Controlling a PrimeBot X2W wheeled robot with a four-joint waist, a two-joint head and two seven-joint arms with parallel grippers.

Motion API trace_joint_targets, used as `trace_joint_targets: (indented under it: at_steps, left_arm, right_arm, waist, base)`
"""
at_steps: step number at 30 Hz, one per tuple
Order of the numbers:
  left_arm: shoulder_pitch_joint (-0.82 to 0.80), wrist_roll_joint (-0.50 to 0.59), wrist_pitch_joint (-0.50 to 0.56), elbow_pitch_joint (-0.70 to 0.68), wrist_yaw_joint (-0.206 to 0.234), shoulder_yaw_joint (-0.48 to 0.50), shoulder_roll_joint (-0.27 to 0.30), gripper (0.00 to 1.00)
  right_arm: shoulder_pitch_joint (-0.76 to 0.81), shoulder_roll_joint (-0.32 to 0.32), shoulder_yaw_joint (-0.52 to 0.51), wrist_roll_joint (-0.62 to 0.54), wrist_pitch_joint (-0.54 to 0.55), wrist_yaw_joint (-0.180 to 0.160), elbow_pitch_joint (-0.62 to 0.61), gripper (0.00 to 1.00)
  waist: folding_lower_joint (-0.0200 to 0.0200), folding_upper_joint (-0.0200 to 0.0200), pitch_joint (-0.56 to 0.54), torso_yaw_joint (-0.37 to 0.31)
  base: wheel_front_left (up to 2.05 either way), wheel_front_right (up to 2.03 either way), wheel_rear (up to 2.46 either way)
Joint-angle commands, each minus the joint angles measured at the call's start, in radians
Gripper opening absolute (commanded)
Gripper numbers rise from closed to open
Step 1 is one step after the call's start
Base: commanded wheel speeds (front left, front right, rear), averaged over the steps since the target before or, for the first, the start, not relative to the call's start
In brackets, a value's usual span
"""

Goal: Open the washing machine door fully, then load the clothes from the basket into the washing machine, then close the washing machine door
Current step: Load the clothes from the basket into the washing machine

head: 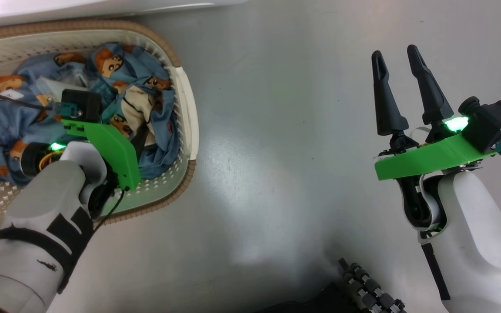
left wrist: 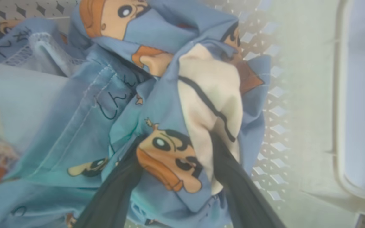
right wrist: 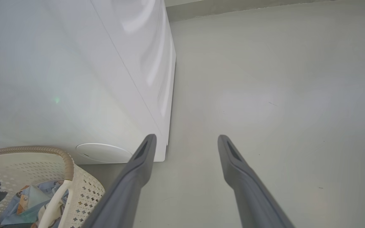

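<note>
Left gripper [left wrist: 176,139], fingers apart at ten o'clock, straddles the clothes [left wrist: 112,95]: it should close deep on the fold. Right gripper [head: 395,51] is released.

Soft cloth clothes [left wrist: 106,104], perforated plastic basket [head: 188,113] (matt)

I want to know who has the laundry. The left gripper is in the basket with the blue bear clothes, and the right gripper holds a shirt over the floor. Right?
Not quite. The right gripper holds nothing: the head view shows its fingers open and empty over the floor. The left gripper is indeed in the basket with the clothes.
</note>
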Motion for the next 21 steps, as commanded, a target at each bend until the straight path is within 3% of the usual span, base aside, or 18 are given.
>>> trace_joint_targets:
  at_steps: [1, 2, 13, 21]
  left_arm:
    - [-0.001, -0.018, 0.0, -0.002, -0.004, 0.003, 0.023, 0.33]
    - [-0.001, -0.023, -0.002, -0.002, -0.004, -0.002, 0.024, 0.0]
    - [0.023, -0.058, -0.108, -0.035, -0.004, -0.042, 0.029, 0.0]
    - [0.112, -0.109, -0.206, -0.096, -0.004, -0.084, 0.036, 0.0]
  right_arm:
    - [0.026, 0.004, 0.012, -0.013, -0.008, 0.008, -0.021, 1.0]
    - [0.026, 0.005, 0.012, -0.013, -0.008, 0.008, -0.019, 1.0]
    - [0.02, 0.013, 0.017, -0.011, -0.008, 0.008, -0.004, 1.0]
    - [0.033, 0.015, 0.028, -0.004, -0.008, 0.008, 0.013, 1.0]
  waist:
    - [0.0, 0.0, 0.0, -0.004]
    - [0.0, 0.0, -0.002, -0.005]
    - [0.0, 0.0, -0.054, 0.008]
    - [0.0, 0.0, -0.177, 0.032]
  base:
    - [0.0, 0.0, 0.0]
    - [0.0, 0.0, 0.0]
    - [0.0, 0.0, 0.0]
    - [0.0, 0.0, 0.0]
